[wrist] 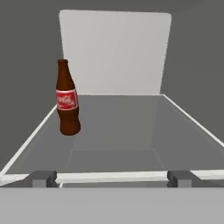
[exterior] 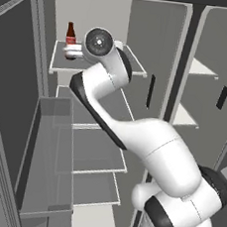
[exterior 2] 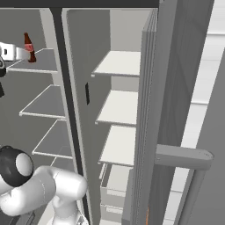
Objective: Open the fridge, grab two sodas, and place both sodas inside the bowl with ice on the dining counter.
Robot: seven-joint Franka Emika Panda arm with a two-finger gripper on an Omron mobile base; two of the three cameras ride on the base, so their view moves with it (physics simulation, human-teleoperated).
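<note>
The fridge (exterior: 96,148) stands open, with grey shelves and a door bin (exterior: 48,178) on the left door. One soda, a slim dark-brown bottle with a red label (wrist: 67,98), stands upright on the left of the top shelf (wrist: 131,131); it also shows as the bottle (exterior: 70,35) and the bottle (exterior 2: 29,47). My gripper (wrist: 112,178) is open at the shelf's front edge, level with it, the bottle ahead and to the left, apart from the fingers. Nothing is between the jaws. The bowl with ice and the dining counter are out of view.
Below the top shelf are further grey shelves (exterior: 93,158). The fridge's right half has white shelves (exterior 2: 118,107) and drawers at the bottom (exterior 2: 116,189). Its right door (exterior 2: 176,114) stands open edge-on with a bar handle (exterior 2: 184,158). My arm (exterior: 147,144) reaches up into the left half.
</note>
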